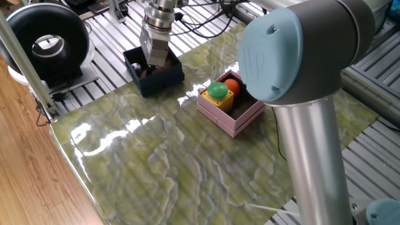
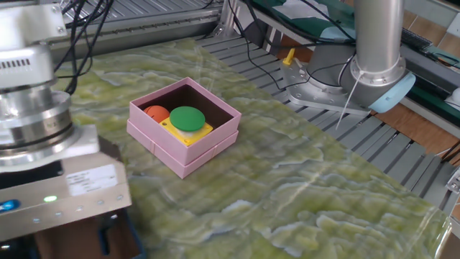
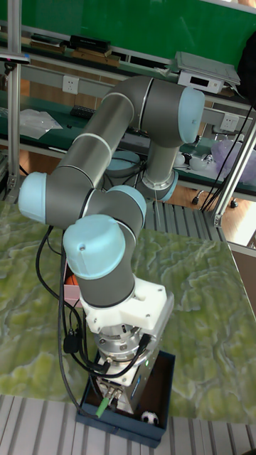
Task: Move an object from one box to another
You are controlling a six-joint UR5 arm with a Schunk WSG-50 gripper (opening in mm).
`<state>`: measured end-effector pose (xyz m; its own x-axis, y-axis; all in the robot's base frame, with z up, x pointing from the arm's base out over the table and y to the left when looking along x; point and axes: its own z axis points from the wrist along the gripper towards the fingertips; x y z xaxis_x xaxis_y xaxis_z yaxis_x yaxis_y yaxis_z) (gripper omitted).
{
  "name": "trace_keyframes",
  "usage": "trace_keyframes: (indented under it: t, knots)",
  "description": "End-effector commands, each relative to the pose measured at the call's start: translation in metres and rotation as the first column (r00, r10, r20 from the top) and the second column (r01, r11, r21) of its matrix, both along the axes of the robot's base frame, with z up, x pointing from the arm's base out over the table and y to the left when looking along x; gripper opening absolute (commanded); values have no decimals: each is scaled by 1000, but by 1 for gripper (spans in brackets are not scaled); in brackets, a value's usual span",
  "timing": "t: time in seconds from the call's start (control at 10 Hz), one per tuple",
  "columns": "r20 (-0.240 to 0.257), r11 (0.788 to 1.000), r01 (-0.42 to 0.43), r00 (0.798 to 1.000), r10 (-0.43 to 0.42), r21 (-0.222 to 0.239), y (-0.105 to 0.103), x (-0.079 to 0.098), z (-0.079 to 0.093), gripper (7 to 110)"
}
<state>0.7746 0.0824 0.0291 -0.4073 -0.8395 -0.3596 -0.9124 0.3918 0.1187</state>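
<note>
The gripper (image 1: 154, 57) reaches into the navy box (image 1: 154, 75); its jaws are parted. Two views show a small white-and-black ball (image 3: 148, 418) on this box's floor, beside the gripper. The pink box (image 2: 184, 126) holds 1 orange ball (image 2: 155, 113) and 1 yellow block with a green cap (image 2: 187, 119). The white label (image 2: 90, 180) on the gripper body is unreadable.

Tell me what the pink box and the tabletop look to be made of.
The pink box: likely matte cardboard or plastic; flat unshiny walls and a stepped rim, hard to say which. The tabletop: a glossy green marbled sheet, perhaps printed vinyl or polished stone; bright window reflections show on it.
</note>
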Motion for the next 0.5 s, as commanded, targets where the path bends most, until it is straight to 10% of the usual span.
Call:
trace_keyframes:
  t: [0.0,0.4]
  knots:
    - [70,998,43,997,-41,-35,-9,32,8,66]
    - [89,999,45,995,-46,8,3,40,-2,66]
